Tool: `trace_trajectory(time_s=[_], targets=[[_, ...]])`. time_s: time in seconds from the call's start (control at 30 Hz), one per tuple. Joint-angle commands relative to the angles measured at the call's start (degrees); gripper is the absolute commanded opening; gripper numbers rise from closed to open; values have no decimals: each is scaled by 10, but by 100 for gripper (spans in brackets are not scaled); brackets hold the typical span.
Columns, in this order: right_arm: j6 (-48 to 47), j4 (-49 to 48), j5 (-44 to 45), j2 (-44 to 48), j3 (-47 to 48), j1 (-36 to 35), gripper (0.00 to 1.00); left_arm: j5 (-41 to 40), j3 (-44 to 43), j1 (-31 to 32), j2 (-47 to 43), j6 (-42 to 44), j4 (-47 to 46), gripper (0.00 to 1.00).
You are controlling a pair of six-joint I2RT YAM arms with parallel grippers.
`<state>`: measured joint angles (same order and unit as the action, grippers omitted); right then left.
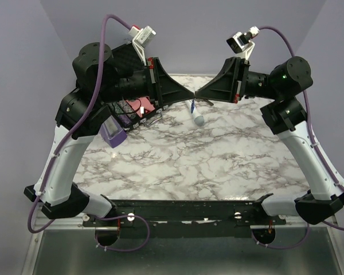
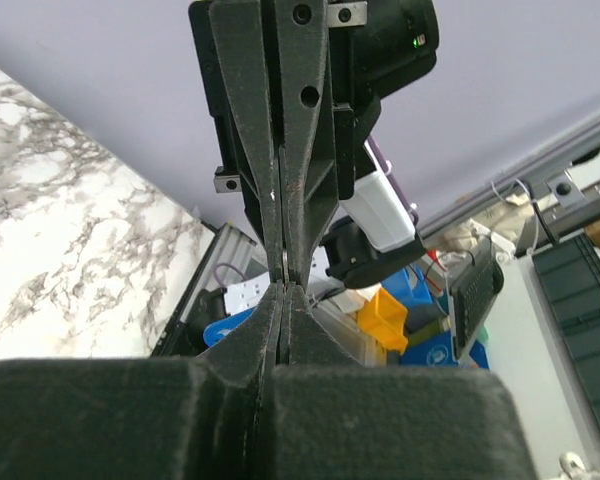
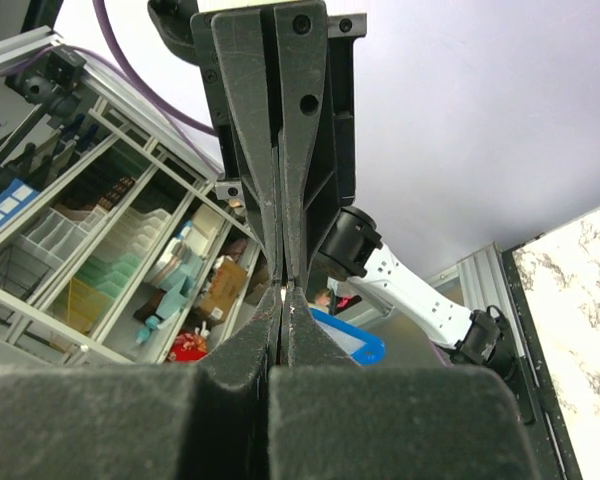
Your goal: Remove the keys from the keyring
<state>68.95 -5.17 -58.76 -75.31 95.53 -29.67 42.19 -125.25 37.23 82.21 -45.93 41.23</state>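
My left gripper [image 1: 189, 96] and right gripper [image 1: 199, 95] meet tip to tip in the air above the back of the table. Both are shut. In the left wrist view a thin silver sliver, the key [image 2: 283, 262], is pinched edge-on in the seam where my left gripper [image 2: 283, 287] meets the right one's fingers [image 2: 302, 190]. The right wrist view shows only a tiny bright glint at my right gripper's tips [image 3: 285, 296], facing the left fingers [image 3: 302, 190]. The blue keyring is hidden between the tips or too small to make out.
A white wand with a bluish tip [image 1: 196, 114] lies on the marble table [image 1: 218, 166] just below the meeting tips. A purple metronome [image 1: 113, 135] and a dark box with red parts [image 1: 132, 112] sit at the back left under the left arm.
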Motion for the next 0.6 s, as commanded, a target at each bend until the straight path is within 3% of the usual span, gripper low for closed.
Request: trace_trajectory(time_s=[0.0,0.17,0.33,0.57], targets=[[15,-36,34,9,-7,-4,1,-109,40,17,-34,-24,-36,0],[22,-46,87,16,-32,-4,1,-184,77,38,-52,-57,-76,0],[83,-141,129,27,-91,-4,1,-261,92,69,-58,-85,-105,0],[90,-147,141,28,-91,-4,1,-351,87,124,-50,-100,-118,0]])
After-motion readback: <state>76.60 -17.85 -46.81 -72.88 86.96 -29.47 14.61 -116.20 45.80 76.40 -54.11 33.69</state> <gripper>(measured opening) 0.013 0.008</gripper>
